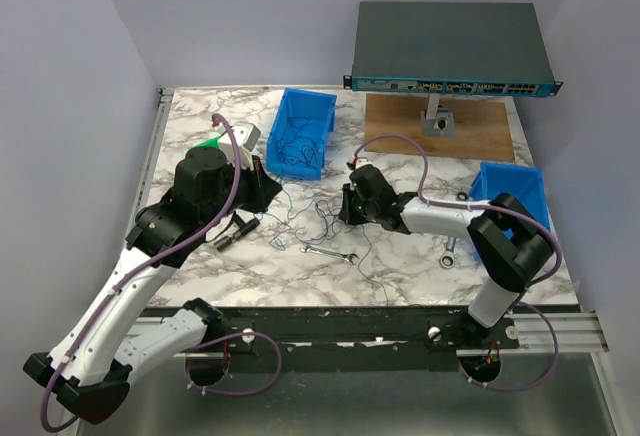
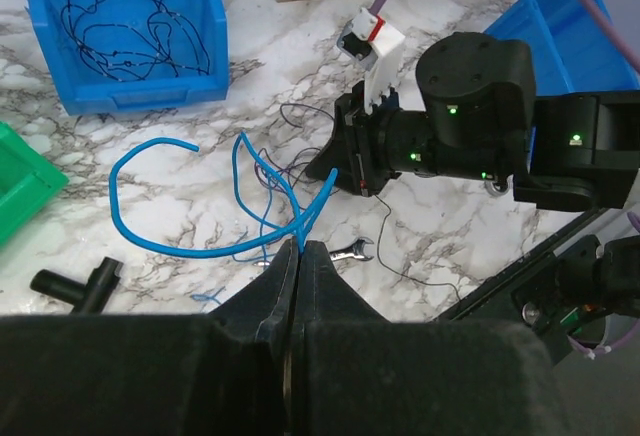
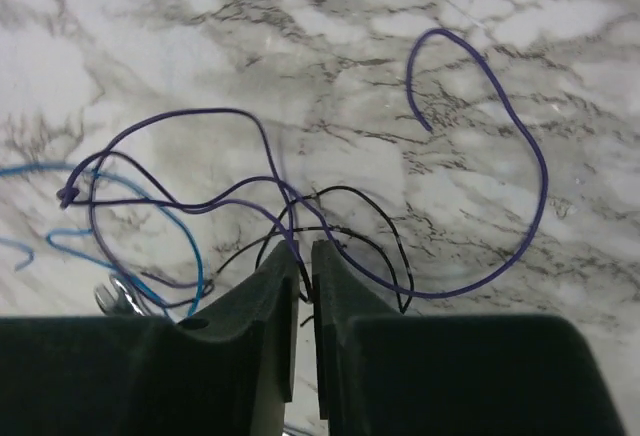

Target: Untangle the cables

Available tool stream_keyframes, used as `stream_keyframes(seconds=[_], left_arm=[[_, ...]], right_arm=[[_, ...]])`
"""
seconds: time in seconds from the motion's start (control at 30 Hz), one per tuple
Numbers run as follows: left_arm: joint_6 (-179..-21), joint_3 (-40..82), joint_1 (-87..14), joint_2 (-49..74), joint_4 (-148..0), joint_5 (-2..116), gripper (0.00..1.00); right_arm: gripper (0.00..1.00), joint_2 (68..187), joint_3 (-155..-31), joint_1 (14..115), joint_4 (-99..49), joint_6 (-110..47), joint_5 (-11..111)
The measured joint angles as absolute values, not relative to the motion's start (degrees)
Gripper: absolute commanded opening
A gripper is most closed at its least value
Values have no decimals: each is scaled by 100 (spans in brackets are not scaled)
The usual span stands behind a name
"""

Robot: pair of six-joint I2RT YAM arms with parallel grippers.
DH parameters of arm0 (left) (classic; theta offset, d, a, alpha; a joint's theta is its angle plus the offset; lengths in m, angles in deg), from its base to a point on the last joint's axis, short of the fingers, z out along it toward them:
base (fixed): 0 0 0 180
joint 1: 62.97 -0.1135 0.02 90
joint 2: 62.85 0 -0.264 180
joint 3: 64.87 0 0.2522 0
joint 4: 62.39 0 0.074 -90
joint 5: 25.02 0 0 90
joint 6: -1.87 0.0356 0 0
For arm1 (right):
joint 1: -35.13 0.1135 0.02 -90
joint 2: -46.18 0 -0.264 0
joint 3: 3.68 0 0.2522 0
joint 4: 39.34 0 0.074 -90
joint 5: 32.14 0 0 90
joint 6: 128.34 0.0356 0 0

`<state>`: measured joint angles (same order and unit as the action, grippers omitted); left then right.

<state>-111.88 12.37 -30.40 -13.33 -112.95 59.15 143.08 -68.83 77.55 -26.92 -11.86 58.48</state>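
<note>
Left gripper (image 2: 300,253) pinches blue cables (image 2: 190,252), lower centre. Right gripper (image 3: 305,256) jaws nearly closed over dark cables (image 3: 545,176), grip unclear. Separate slowly.

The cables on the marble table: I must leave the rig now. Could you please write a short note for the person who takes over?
The left gripper is shut on the blue cables, at the point where they meet.
The right gripper has its jaws almost together. The purple cable and the black cable run into the gap, but a firm grip cannot be told.
These cables lie on the table between the grippers. More thin wires lie in the blue bin.
Done: the right gripper is at the tangle.
Left: the three colours cross one another, so separate them.
</note>
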Motion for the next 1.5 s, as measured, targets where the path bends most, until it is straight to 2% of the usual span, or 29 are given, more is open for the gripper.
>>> stream_keyframes(seconds=[0.1,0.23,0.5,0.8,0.83,0.87,0.9,0.93,0.97,1.0,1.1,1.33,1.5], left_arm=[[-11057,1622,-3066,-1252,-11605,6062,0],[-10924,2195,-3249,-1256,-12021,6812,0],[-10919,2022,-3945,-1938,-12305,7721,0],[-10889,1967,-4017,-1899,-12263,7559,0],[-10889,1983,-4021,-1871,-12265,7544,0],[-10884,2020,-4028,-1840,-12272,7522,0],[-10884,2066,-4028,-1818,-12274,7493,0],[-10882,2129,-4032,-1779,-12274,7458,0],[-10882,2173,-4036,-1750,-12270,7424,0],[-10884,2210,-4036,-1729,-12270,7378,0],[-10884,2302,-4036,-1715,-12252,6954,0],[-10897,2409,-4036,-1517,-11977,5382,0],[-11020,2324,-4036,-1344,-11605,4521,0]], right_arm=[[1,14424,-6945,7755,-2633,-945,6384],[1,14231,-6827,7615,-2417,-558,7277],[1,12522,-5417,5903,-2063,27,8086],[4,11523,-5240,5954,-1945,-93,7907],[6,11462,-5240,5954,-1941,-132,7870],[15,11397,-5240,5954,-1941,-187,7809],[37,11333,-5240,5954,-1943,-250,7730],[70,11274,-5240,5951,-1947,-333,7603],[86,11226,-5242,5951,-1947,-392,7468],[95,11189,-5248,5951,-1945,-488,7286],[100,11141,-5297,5954,-1947,-818,6523],[100,10747,-5303,6006,-2515,-1245,4285],[100,10363,-5310,6386,-3398,-1304,3262]])
